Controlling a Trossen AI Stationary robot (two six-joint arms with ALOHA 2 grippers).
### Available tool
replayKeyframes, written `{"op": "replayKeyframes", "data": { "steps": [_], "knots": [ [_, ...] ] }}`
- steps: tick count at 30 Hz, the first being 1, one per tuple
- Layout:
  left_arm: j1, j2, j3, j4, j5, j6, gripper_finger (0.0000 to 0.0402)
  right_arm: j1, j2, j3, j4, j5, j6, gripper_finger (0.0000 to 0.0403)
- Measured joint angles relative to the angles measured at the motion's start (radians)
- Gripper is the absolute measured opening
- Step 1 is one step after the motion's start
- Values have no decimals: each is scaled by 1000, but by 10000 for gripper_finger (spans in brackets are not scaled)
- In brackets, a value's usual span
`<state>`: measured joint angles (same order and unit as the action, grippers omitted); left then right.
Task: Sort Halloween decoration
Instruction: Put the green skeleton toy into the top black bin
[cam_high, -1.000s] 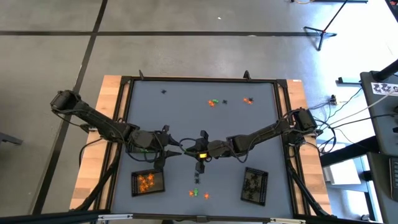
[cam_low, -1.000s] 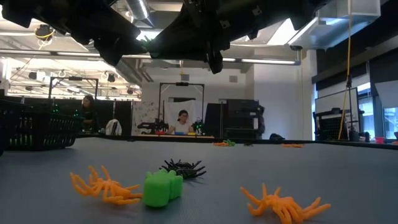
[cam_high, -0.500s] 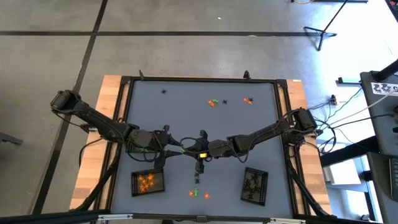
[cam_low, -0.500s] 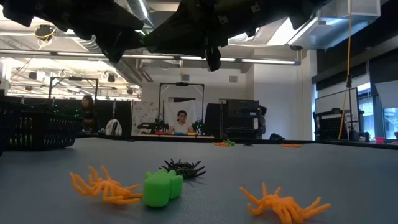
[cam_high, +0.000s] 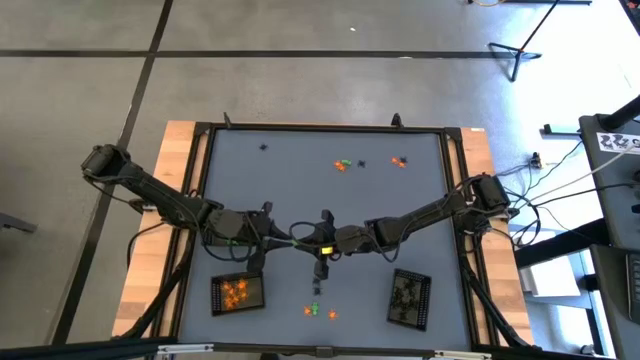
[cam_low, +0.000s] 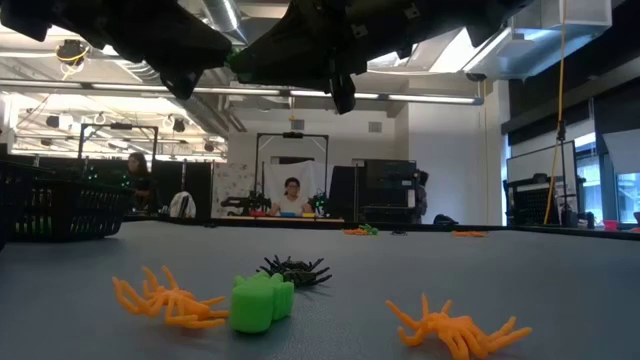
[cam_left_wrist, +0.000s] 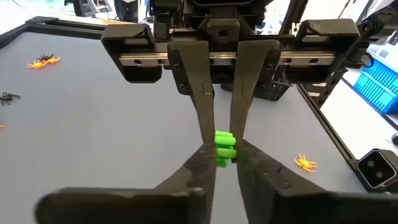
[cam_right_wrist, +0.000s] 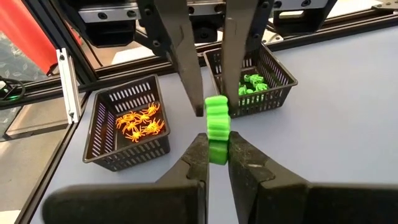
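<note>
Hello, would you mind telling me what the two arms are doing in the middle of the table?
They are sorting small Halloween trinkets and appear to be mid hand-over. The right gripper is shut on a green trinket above the table's middle, and the left gripper meets it at the same piece. One tray holds orange spiders, another green pieces. Loose trinkets lie unsorted on the table.

Below me lies the grey table (cam_high: 300, 190), its dark frame edged by wooden boards (cam_high: 178, 200). Two black mesh trays (cam_right_wrist: 127, 134) stand side by side in my right wrist view — both sit near the table's front. Beyond the table's far edge a person (cam_low: 292, 195) sits at a desk — another (cam_low: 135, 180) stands farther off.
</note>
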<state>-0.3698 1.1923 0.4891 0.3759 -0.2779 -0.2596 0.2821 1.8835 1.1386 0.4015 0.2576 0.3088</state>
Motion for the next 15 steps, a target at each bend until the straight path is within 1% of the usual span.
{"op": "replayKeyframes", "data": {
  "steps": [3, 5, 10, 15],
  "knots": [
    [0, 0, 0, 0, 0, 0, 19, 0, 0, 0, -1, -1, 0, 33],
    [0, 0, 0, 0, 0, 0, 7, 0, 0, 0, -2, 0, 0, 33],
    [0, 0, 0, -23, -2, -4, 4, 0, 0, 0, -22, -14, 0, 33],
    [0, -17, 1, -150, -28, -58, 1, -1, 0, 0, -58, -25, 0, 33]
  ]
}}
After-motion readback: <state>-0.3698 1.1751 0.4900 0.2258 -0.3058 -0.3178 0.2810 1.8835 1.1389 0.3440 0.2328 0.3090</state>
